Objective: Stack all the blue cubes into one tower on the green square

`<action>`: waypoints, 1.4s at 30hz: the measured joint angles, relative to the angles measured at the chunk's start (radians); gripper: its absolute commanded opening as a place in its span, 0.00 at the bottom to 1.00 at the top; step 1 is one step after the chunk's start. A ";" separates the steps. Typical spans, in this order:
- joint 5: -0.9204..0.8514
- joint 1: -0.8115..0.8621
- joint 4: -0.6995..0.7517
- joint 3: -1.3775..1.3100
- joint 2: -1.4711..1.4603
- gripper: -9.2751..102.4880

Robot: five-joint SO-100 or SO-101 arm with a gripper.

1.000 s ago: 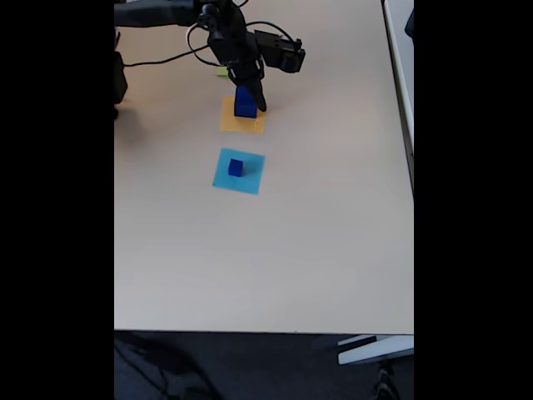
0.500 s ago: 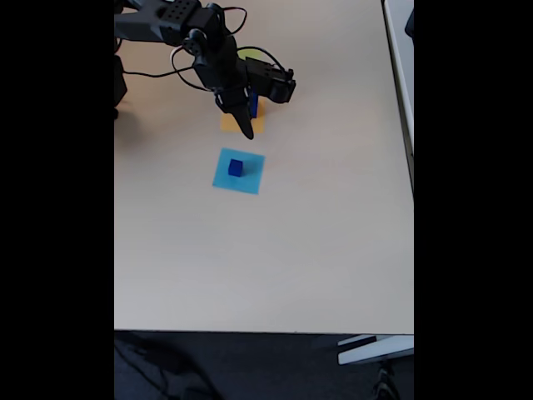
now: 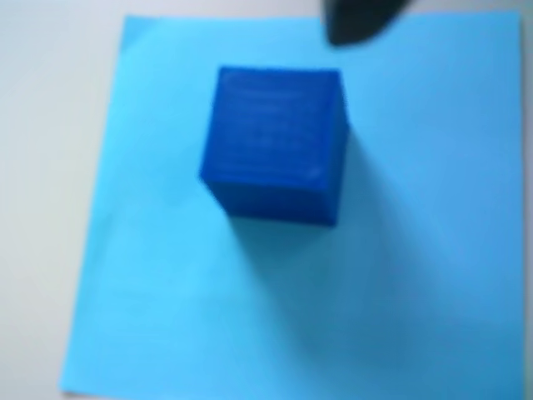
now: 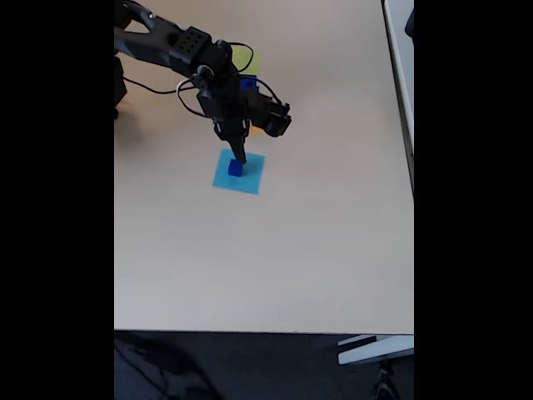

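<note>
Fixed view showed my claw (image 4: 240, 158) poised just above the small blue cube (image 4: 236, 168), which sat on the light-blue square (image 4: 250, 179), well short of the green square (image 4: 246, 58) beyond my arm. I could not tell whether my fingers were parted. A larger cube (image 4: 248, 82) sat partly hidden behind my wrist; stacking looked barely begun.

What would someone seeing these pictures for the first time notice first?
Probably the small blue cube sitting on the light-blue paper square, which dominates the wrist view. In the fixed view, the black arm reaches in from the upper left, its gripper poised just above that cube, with a yellow-green square partly hidden behind the arm.
</note>
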 measured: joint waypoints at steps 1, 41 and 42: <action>0.009 0.000 -0.005 0.009 -0.003 0.28; 0.127 -0.014 -0.264 0.244 -0.094 0.20; 0.127 -0.014 -0.264 0.244 -0.094 0.19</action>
